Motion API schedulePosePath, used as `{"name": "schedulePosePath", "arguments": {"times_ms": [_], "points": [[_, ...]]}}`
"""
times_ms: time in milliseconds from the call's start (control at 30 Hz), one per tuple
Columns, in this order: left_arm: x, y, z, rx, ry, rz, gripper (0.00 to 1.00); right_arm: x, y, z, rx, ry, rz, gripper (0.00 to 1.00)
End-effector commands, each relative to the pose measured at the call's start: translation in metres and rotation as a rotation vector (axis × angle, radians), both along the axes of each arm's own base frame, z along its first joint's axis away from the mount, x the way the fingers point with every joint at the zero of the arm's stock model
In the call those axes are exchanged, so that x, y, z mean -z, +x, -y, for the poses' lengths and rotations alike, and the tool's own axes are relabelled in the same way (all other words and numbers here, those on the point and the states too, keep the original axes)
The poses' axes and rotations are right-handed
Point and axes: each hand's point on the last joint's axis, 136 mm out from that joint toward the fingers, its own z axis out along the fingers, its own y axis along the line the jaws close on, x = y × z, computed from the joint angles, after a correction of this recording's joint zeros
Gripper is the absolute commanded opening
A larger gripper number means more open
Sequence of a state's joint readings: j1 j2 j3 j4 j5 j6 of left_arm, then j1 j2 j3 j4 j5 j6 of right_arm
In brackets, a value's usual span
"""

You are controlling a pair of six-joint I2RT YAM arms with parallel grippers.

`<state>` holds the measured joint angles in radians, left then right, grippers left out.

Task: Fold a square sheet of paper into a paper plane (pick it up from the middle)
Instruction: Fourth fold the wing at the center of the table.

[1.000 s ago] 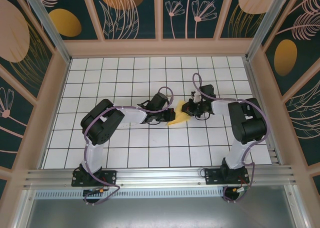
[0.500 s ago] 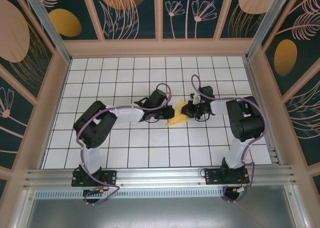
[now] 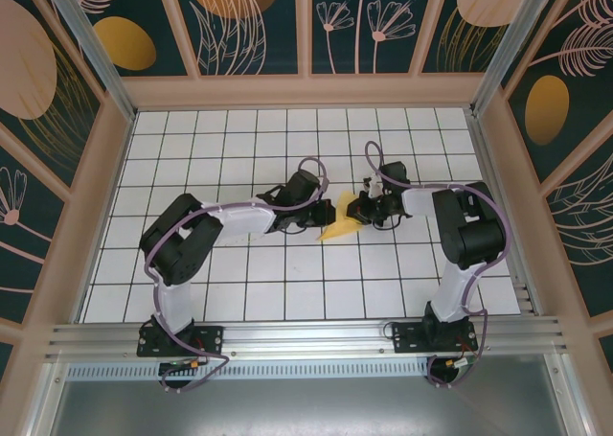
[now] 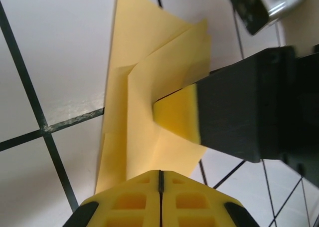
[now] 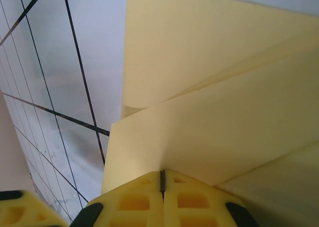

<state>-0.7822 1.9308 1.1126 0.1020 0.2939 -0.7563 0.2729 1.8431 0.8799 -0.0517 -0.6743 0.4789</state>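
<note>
My left gripper (image 4: 160,177) and right gripper (image 5: 162,177) are both shut, the left raised clear and the right pressing on the folded paper (image 4: 149,77), which sits between them over the middle of the white gridded table (image 3: 239,273). It's thin, matte yellow stock, creased into overlapping angled flaps (a wedge, no dart yet). I judge the folding partway done, with the slim nose and centre crease left.

White tabletop (image 3: 239,283) ruled with a grid of thin black lines. A plain yellow-orange sheet of paper (image 3: 341,222). The left arm (image 3: 239,216) and right arm (image 3: 469,240) are white and black, with purple cables. The fingers (image 4: 132,202) are bright yellow with black trim. The walls (image 3: 259,19) are dark teal, patterned with peach and orange leaves and flowers.
</note>
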Motion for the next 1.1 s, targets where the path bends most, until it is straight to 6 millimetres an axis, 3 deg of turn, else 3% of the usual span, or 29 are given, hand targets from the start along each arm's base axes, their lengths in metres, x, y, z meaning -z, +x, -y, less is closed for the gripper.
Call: {"name": "schedulePosePath", "arguments": {"times_ms": [0,667,1067], "points": [[0.005,-0.007,0.011,0.031,-0.01,-0.036,0.08,0.035,-0.013,0.018,0.024,-0.133,-0.081,0.0],[0.022,-0.024,0.012,0.066,0.034,-0.099,0.06,0.041,-0.018,0.019,0.022,-0.152,-0.111,0.0],[0.041,-0.025,-0.002,0.054,0.146,-0.109,0.06,0.046,-0.019,0.021,0.023,-0.17,-0.123,0.0]]}}
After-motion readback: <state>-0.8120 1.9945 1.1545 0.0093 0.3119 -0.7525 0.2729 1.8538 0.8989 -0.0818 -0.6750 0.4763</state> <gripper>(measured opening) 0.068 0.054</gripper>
